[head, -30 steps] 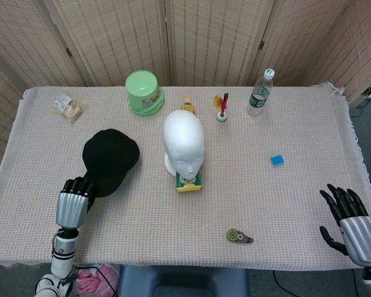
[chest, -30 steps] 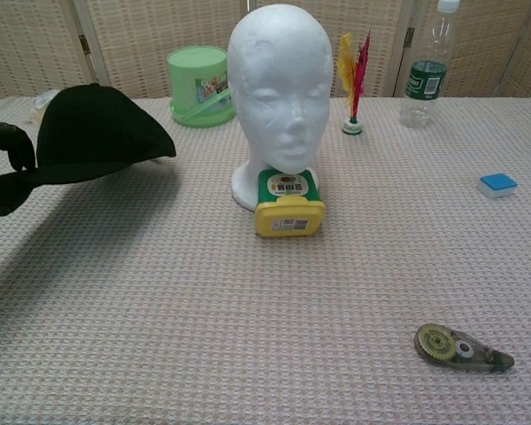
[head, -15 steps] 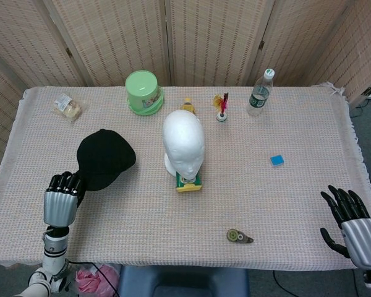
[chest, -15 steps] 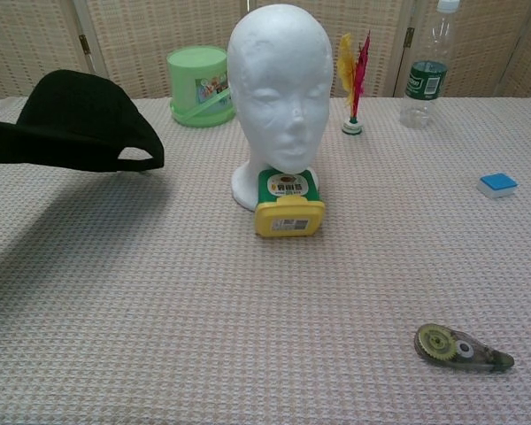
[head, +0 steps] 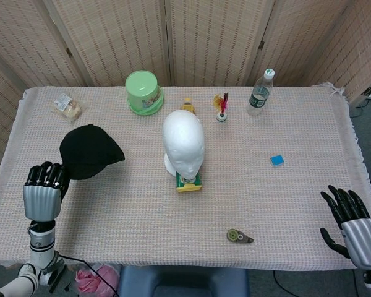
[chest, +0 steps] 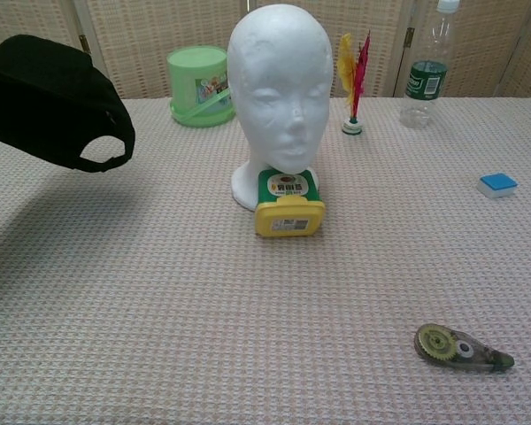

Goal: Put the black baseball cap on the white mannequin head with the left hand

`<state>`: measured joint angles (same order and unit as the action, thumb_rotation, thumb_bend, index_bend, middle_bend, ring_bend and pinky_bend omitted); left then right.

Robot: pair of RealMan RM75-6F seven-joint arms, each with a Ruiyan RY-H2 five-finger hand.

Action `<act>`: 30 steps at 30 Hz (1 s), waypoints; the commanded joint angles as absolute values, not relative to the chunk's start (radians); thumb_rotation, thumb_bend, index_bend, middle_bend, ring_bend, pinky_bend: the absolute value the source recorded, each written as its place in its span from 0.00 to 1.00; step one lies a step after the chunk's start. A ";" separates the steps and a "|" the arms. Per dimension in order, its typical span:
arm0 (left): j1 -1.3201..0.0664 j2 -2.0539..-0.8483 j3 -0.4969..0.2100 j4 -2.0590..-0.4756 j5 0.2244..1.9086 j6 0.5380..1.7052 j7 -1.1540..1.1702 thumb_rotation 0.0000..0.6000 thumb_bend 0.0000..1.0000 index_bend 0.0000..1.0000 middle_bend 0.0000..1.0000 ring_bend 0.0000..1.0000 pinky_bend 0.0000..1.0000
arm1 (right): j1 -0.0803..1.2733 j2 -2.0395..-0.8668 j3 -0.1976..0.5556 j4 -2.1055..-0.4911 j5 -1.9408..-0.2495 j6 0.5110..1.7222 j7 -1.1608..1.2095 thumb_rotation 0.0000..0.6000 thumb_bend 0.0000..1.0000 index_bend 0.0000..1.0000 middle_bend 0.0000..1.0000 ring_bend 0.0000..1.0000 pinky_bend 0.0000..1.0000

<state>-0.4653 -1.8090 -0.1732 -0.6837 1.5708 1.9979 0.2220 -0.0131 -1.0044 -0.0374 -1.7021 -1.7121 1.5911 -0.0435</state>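
The robot's left hand (head: 40,193) gripped the black baseball cap (head: 88,151) aloft near the table's left edge, where a loose brim hold risked dropping it short of the white mannequin head (head: 183,143).

Left hand (head: 42,193), lower left of the head view: silver-grey ribbed metal back, black fingers (head: 44,174), white-and-grey cylindrical wrist with a thin black cable beneath. Right hand (head: 352,226), lower right: black fingers, silver-grey metal back plate.
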 commanded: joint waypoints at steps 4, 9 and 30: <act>-0.491 -1.743 -0.207 -0.771 1.586 2.007 0.284 1.00 0.46 0.59 0.61 0.47 0.56 | -0.013 -1.002 -0.036 -1.703 -1.709 1.591 -0.038 1.00 0.30 0.00 0.00 0.00 0.00; -0.516 -1.682 -0.234 -0.848 1.594 1.990 0.337 1.00 0.46 0.58 0.61 0.47 0.56 | -0.015 -0.997 -0.035 -1.702 -1.709 1.596 -0.027 1.00 0.30 0.00 0.00 0.00 0.00; -0.685 -1.529 -0.342 -1.089 1.626 1.822 0.525 1.00 0.46 0.58 0.61 0.47 0.56 | -0.018 -0.980 -0.026 -1.703 -1.699 1.608 0.011 1.00 0.31 0.00 0.00 0.00 0.00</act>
<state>-0.6709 -1.5314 -0.3324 -1.0796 1.6287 1.8364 0.5130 -0.0175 -0.9814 -0.0270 -1.7039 -1.6998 1.6073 0.0091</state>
